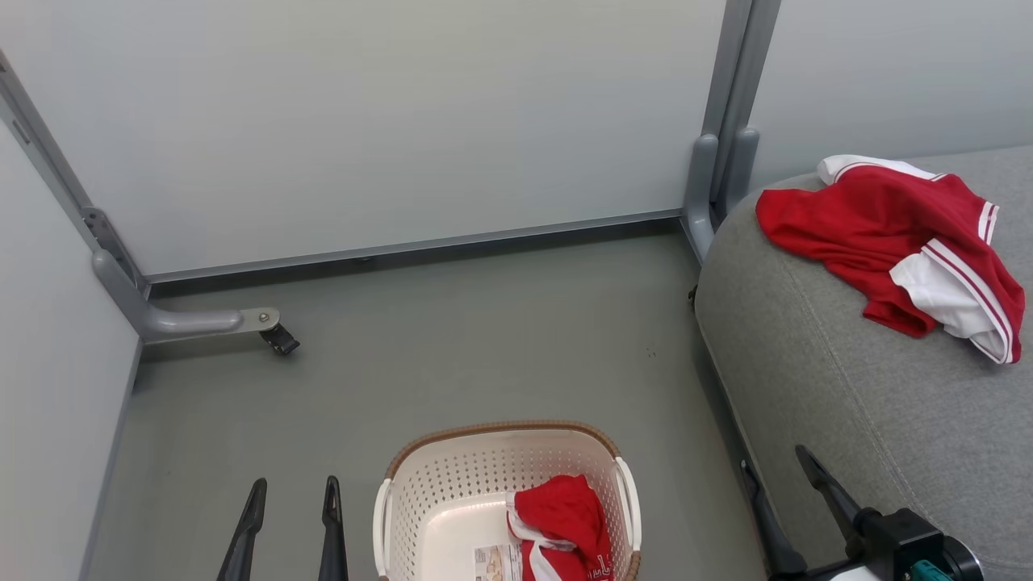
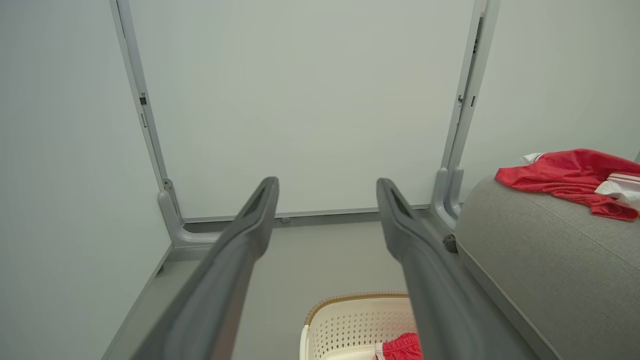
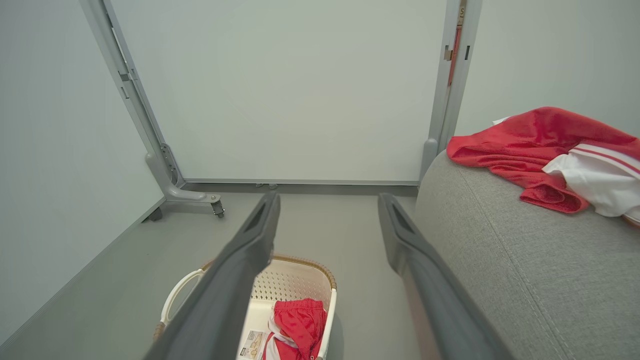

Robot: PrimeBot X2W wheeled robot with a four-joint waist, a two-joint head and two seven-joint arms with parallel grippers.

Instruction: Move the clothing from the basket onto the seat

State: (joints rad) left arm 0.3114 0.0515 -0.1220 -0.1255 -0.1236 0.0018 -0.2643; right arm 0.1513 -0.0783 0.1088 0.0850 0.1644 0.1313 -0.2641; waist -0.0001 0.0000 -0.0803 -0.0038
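Note:
The cream basket (image 1: 500, 429) stands on the floor at the bottom middle, with one crumpled red garment (image 1: 565, 516) in its right half. A second red garment with white trim (image 1: 880, 234) lies spread on the grey seat (image 1: 847, 387) at the right. My left gripper (image 1: 294, 484) is open and empty, left of the basket. My right gripper (image 1: 773, 458) is open and empty beside the seat's edge. In the left wrist view the open left gripper (image 2: 326, 181) stands left of the basket (image 2: 350, 300). The right wrist view has the open right gripper (image 3: 328, 196) to the right of the basket (image 3: 300, 261) and its garment (image 3: 297, 325).
Pale partition panels on grey frames close off the back and left. A frame foot with a black caster (image 1: 278, 339) juts onto the grey floor at the back left. A paper label (image 1: 494, 561) lies in the basket's bottom.

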